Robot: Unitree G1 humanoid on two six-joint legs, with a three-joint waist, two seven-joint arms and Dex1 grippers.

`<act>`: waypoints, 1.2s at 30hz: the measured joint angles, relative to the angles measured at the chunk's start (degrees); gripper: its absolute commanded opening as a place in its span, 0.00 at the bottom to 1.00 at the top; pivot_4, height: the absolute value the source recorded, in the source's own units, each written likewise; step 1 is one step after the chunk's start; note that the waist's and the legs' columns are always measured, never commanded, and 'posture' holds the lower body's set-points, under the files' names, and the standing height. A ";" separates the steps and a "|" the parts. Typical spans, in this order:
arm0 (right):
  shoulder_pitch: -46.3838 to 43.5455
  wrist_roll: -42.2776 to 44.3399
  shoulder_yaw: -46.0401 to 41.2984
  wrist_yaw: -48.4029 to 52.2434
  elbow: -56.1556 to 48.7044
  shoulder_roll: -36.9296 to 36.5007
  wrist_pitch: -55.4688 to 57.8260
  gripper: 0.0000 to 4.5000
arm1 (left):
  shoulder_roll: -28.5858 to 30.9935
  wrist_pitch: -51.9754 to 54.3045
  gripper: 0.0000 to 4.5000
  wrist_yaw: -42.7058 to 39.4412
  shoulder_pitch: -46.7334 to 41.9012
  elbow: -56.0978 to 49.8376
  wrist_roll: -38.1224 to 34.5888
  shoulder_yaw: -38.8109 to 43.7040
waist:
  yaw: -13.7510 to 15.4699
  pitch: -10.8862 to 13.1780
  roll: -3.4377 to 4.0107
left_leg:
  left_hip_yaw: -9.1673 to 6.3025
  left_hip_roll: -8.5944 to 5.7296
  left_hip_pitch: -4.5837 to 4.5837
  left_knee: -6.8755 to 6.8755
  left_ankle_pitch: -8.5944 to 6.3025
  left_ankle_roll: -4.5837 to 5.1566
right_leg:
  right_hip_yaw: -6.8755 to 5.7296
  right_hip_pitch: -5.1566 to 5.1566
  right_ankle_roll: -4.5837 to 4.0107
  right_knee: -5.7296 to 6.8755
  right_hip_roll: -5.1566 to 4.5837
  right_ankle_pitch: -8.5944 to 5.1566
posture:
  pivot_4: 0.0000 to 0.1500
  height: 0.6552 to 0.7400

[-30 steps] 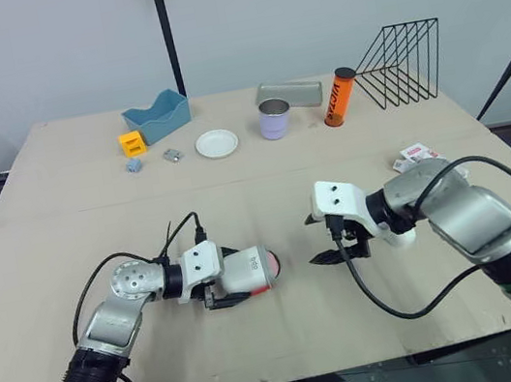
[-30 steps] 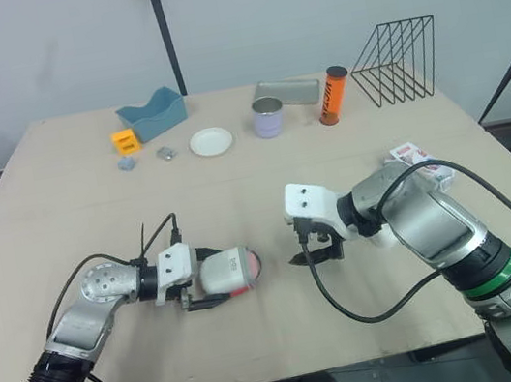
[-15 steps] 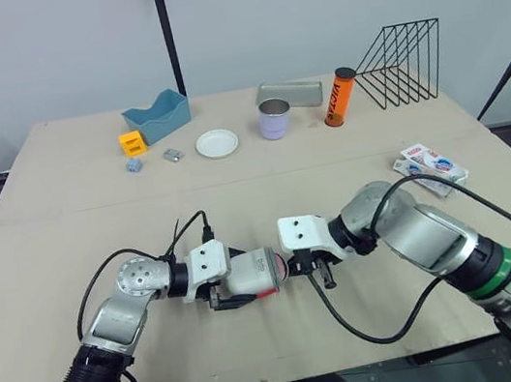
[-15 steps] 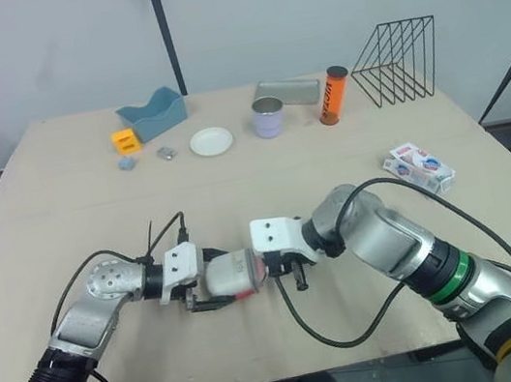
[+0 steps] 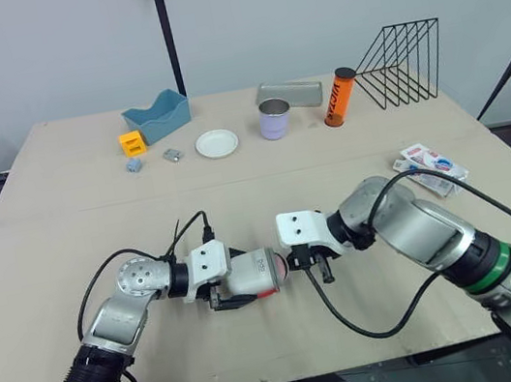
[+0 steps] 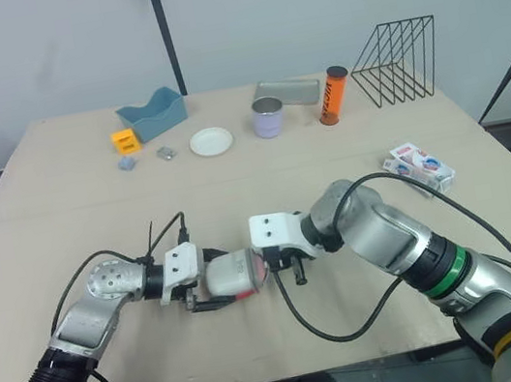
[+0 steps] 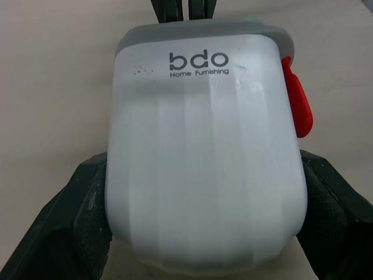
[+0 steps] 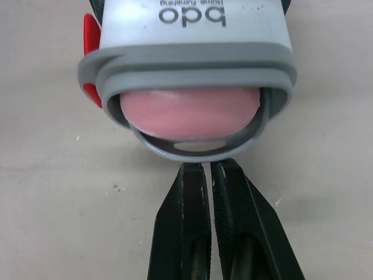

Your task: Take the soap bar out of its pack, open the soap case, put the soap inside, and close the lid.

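In left claw, soap case with soap.

Blocked at near centre by the white ribbed plastic soap case, clamped in the left gripper, with the pressed-together tips of the right gripper just at its grey-rimmed mouth. Wide bare tan tabletop from there to the far row: blue tray, white plate, lilac cup, orange tube, black wire rack. Flat printed soap pack near the right edge.
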 measured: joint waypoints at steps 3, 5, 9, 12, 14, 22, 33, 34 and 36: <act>0.96 0.17 -2.06 -0.49 1.90 -0.98 1.28 0.05 | 0.70 -0.11 0.78 0.06 0.30 -0.01 -0.01 0.22 | -0.03 0.01 0.01 | 0.04 0.00 0.00 0.00 0.00 0.00 | 0.02 -0.03 -0.04 0.00 -0.01 0.01 | 1.00 0.99; 0.92 0.34 -4.62 -1.36 2.32 -1.40 1.83 0.05 | 0.83 -0.09 0.78 0.21 0.80 -0.23 -0.13 0.46 | -0.03 0.00 0.01 | 0.02 0.02 0.01 0.00 0.00 0.00 | 0.01 -0.03 -0.02 0.00 0.01 0.02 | 1.00 0.99; 1.72 1.56 -9.56 -3.12 2.16 -2.17 3.23 0.22 | 1.32 0.04 0.78 0.52 2.20 -2.56 -1.36 1.95 | -0.01 0.00 0.01 | 0.01 0.01 -0.02 0.00 0.00 0.00 | 0.01 -0.02 0.01 0.01 -0.02 0.00 | 1.00 0.99; 2.37 2.63 -14.02 -4.66 1.99 -3.48 5.72 0.43 | 2.92 0.04 0.78 0.52 2.94 -4.07 -2.36 3.37 | 0.00 0.00 0.01 | 0.00 0.01 -0.02 0.00 0.00 0.00 | 0.01 -0.01 -0.01 0.00 -0.03 0.00 | 1.00 0.99; 3.20 3.46 -16.58 -6.20 1.81 -4.03 8.23 0.62 | 3.34 0.01 0.78 0.50 3.88 -4.87 -2.85 4.52 | -0.02 0.00 0.02 | 0.02 0.01 -0.01 0.00 0.00 0.00 | 0.01 -0.02 -0.08 0.00 -0.05 -0.04 | 1.00 0.99; 4.24 6.10 -20.25 -8.20 1.62 -6.73 13.75 0.99 | 3.82 -0.08 0.78 0.38 4.41 -4.90 -3.42 4.63 | -0.02 0.00 0.02 | 0.03 0.00 -0.01 0.00 0.00 0.00 | 0.02 -0.02 -0.07 0.00 -0.05 -0.04 | 1.00 0.99; 3.56 14.87 -26.64 -8.55 3.86 -3.81 22.65 0.99 | 4.05 -0.68 0.78 0.75 4.52 -4.67 -3.30 4.67 | -0.14 0.00 0.03 | -0.01 0.06 0.00 -0.01 0.00 0.00 | 0.06 -0.04 0.01 0.00 0.01 0.05 | 1.00 0.99; 2.47 17.99 -28.89 -8.13 4.31 -1.52 26.39 0.99 | 3.97 -0.85 0.78 1.00 4.49 -4.68 -3.33 4.67 | -0.17 0.00 0.04 | -0.04 0.08 0.01 -0.02 0.00 0.00 | 0.08 -0.03 0.02 0.00 0.03 0.08 | 1.00 0.99; -0.10 25.15 -35.10 -7.39 6.02 2.28 36.46 0.99 | 3.96 -1.54 0.78 1.10 4.41 -4.68 -3.42 4.69 | -0.12 0.00 0.04 | -0.03 0.07 0.00 -0.01 0.00 0.00 | 0.08 0.00 0.02 0.00 0.05 0.08 | 1.00 0.99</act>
